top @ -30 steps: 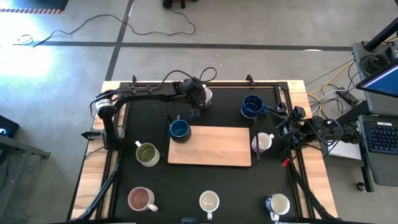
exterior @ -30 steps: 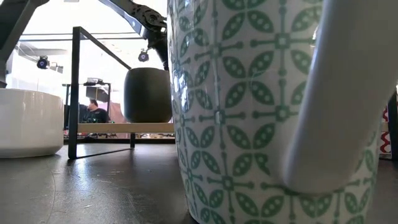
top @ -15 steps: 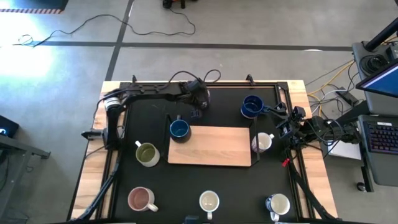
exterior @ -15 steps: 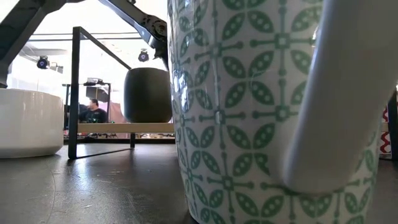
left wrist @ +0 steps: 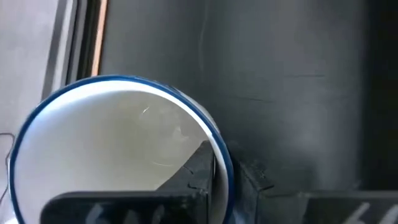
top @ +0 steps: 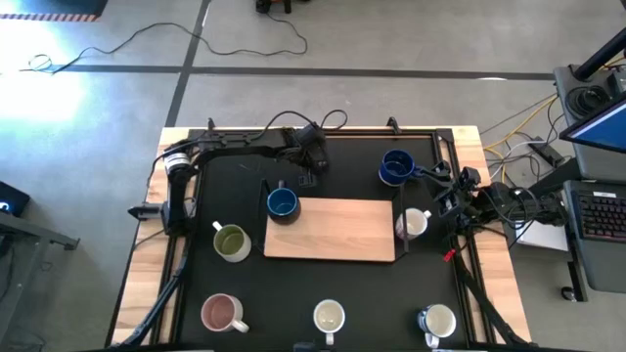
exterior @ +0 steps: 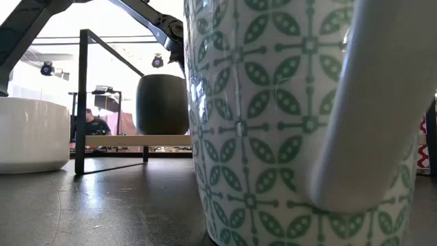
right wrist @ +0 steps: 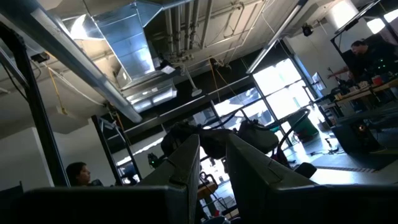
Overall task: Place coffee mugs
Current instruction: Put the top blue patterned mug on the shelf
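Mug with a blue rim (left wrist: 118, 149) sits pinched between the left gripper (left wrist: 214, 177) fingers, one inside its wall, one outside. Grip seems firm; lift it straight up. Right gripper (right wrist: 211, 162) idles, parted, empty.

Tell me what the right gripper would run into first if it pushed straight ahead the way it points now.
Nothing on the table, apparently: the right gripper tilts upward off the table's right edge, toward open room with ceiling ducts far beyond. Depth is unclear.
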{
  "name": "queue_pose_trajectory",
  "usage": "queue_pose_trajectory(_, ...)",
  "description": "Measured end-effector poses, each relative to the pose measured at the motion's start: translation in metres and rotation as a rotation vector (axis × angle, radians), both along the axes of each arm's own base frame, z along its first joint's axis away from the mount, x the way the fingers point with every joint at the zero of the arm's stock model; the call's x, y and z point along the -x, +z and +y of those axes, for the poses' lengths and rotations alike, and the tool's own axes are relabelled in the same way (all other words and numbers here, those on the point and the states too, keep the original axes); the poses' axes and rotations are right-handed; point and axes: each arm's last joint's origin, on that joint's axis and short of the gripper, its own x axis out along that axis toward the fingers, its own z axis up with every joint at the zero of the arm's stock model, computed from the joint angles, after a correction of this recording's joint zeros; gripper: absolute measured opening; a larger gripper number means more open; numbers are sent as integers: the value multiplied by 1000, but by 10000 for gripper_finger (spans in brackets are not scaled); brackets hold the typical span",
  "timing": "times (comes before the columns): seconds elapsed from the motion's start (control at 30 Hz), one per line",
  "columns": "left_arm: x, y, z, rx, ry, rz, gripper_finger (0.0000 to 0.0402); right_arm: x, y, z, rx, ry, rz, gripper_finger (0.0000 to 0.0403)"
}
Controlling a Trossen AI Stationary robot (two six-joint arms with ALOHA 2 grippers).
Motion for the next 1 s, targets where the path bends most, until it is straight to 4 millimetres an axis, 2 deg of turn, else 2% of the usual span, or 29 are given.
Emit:
queue_pose_trajectory(0.23,-6,29,-8,76,-65,3,9,0,0,0,0,0,-1,68)
queue_pose_trajectory(0.47,-11,52,-29,172,-172,11,10,0,0,0,0,0,0,68)
queue_pose_trajectory(0.77,-17,60,-76,227,-202,67,10,0,0,0,0,0,0,68)
queue_pose_trajectory(1.0,-14,66,-119,175,-218,137,10,0,0,0,0,0,0,68)
